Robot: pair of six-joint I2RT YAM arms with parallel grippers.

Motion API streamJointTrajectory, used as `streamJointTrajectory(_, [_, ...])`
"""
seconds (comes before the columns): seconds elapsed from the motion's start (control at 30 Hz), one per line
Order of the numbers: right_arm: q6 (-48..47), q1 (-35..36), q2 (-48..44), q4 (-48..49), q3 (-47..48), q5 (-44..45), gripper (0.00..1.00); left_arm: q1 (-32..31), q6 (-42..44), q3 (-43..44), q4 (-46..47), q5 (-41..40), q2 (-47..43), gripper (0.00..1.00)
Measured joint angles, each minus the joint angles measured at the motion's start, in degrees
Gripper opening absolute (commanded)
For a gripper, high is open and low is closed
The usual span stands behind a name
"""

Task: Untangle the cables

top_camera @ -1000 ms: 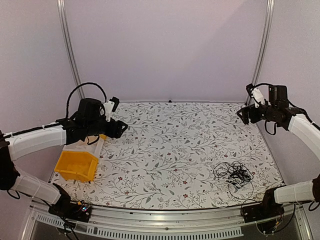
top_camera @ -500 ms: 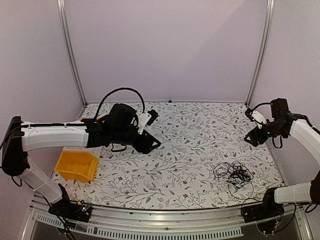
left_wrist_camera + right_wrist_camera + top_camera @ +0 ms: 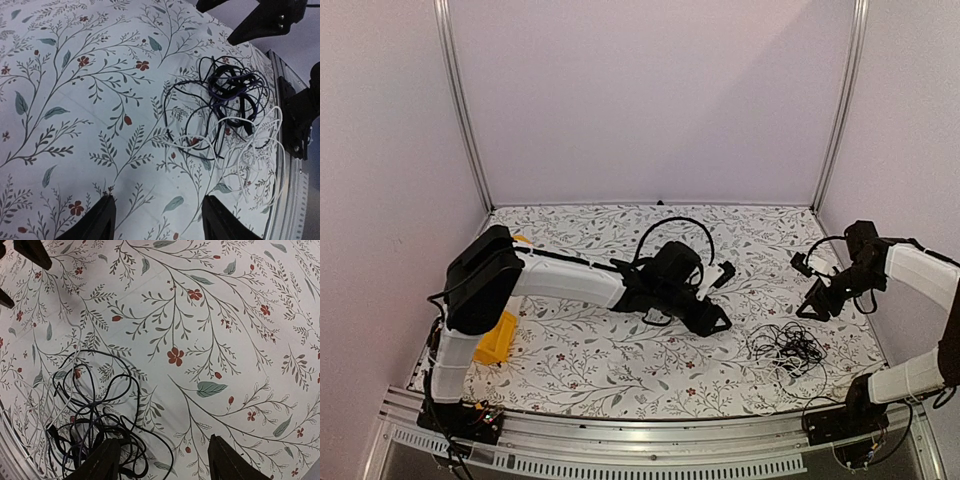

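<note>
Yellow bin [image 3: 500, 338] sitting at worktop's [image 3: 620, 370] left edge, contents hidden, tangled cables [image 3: 785, 347] lying near left tool [image 3: 723, 298] and right tool [image 3: 804, 288], both hanging spread, pinching nothing

My left gripper [image 3: 722, 298] no longer hovers over the yellow bin [image 3: 498, 338]; it now reaches across the middle of the table [image 3: 600, 372], near the cables [image 3: 785, 347]. My right gripper [image 3: 807, 288] is down from the far corner, close behind them.

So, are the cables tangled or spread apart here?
Tangled: the cables lie in one heap of overlapping black and white loops on the table.
</note>
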Motion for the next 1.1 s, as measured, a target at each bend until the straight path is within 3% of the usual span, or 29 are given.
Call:
streamJointTrajectory(0.27, [-0.79,0.55,-1.66,0.07,-0.87,-3.56,0.63,-0.74,-5.05,10.27,7.74,1.42,11.82,0.51])
streamJointTrajectory(0.5, [-0.26,0.87,-1.64,1.40,-0.87,-5.29,0.63,-0.83,-5.64,15.82,9.99,1.38,16.74,0.43])
streamJointTrajectory(0.67, [-0.04,0.90,-1.64,1.68,-0.87,-5.46,0.63,-0.81,-5.79,17.81,11.30,2.16,18.03,0.12])
streamJointTrajectory(0.77, [0.22,0.92,-1.66,1.81,-0.87,-5.62,0.63,-0.83,-6.01,18.58,12.15,3.30,18.75,0.00])
streamJointTrajectory(1.1, [1.03,6.10,-1.77,3.50,-1.09,-7.96,0.75,-0.11,-6.01,14.40,13.00,3.50,16.02,0.00])
